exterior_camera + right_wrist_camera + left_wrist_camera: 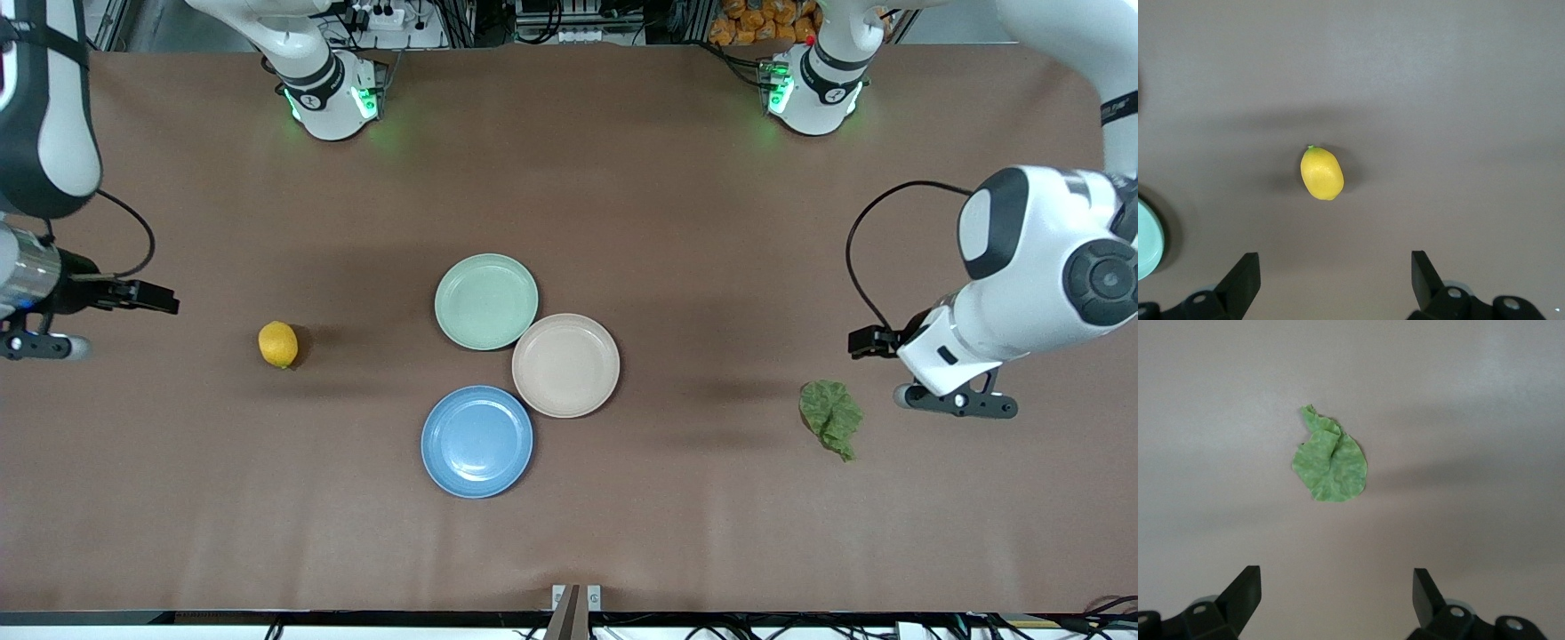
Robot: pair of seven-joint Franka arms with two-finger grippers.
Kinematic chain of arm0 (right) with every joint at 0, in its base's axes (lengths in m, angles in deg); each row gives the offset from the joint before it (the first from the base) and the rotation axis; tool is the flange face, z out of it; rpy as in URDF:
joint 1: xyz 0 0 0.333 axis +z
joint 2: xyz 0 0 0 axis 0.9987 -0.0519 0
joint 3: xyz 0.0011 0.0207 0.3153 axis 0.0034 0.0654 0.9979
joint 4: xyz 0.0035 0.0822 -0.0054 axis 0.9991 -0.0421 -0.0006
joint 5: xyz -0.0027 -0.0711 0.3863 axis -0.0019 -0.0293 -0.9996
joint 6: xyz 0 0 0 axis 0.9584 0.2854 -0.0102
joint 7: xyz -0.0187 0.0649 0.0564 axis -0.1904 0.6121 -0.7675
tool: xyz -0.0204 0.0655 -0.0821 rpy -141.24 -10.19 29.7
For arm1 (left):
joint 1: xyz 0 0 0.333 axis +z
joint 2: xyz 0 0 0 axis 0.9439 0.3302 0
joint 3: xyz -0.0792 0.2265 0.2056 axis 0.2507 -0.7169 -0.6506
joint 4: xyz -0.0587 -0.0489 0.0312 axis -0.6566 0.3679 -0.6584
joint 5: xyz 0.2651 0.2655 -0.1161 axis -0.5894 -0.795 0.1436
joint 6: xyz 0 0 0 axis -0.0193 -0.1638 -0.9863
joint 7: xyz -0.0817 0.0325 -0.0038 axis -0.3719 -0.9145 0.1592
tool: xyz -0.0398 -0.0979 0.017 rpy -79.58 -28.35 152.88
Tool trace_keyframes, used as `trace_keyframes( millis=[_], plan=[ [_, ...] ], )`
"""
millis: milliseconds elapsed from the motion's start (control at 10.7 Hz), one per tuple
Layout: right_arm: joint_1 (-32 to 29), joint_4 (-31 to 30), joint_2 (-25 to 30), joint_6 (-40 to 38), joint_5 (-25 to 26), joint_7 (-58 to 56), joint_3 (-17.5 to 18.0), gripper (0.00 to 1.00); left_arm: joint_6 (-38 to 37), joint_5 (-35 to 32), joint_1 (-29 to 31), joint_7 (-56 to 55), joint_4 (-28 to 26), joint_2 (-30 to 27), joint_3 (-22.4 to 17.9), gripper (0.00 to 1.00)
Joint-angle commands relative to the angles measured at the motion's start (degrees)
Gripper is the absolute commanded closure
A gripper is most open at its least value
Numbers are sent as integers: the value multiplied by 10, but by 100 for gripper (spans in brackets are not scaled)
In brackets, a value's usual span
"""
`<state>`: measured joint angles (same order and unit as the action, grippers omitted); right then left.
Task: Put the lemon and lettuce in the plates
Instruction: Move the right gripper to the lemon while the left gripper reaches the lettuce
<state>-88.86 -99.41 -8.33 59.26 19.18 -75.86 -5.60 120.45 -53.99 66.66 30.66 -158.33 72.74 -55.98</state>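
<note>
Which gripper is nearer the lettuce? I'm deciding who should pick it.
Left. The left gripper hangs open beside the lettuce; the right gripper is open at the lemon's end.

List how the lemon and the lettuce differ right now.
The lemon is a smooth yellow oval; the lettuce is a crinkled green leaf lying flat. The lemon sits toward the right arm's end of the table, the lettuce toward the left arm's end. The lemon is a little farther from the front camera than the lettuce. Both rest on the bare table, outside every plate, ungripped.
</note>
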Motion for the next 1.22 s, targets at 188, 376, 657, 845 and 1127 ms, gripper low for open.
trace_keyframes(
  millis=[188, 376, 657, 845, 1127],
  plan=[
    [17, -77, -7, 100, -7, -9, 5, 0, 57, 4, 7, -5, 12, 65, -3, 0],
    [19, -119, -4, 153, -7, -10, 5, 0, 85, 4, 6, -35, 13, 81, -7, 0],
    [20, -176, -2, 225, -8, -22, 7, 0, 88, 3, 5, -41, 14, 86, -7, 0],
    [20, -217, 0, 275, -8, -22, 7, 0, 95, 3, 6, -41, 14, 90, -7, 0],
    [20, -273, 2, 351, -8, -22, 10, 0, 113, 2, 6, -41, 14, 102, -8, 0]
  ],
)
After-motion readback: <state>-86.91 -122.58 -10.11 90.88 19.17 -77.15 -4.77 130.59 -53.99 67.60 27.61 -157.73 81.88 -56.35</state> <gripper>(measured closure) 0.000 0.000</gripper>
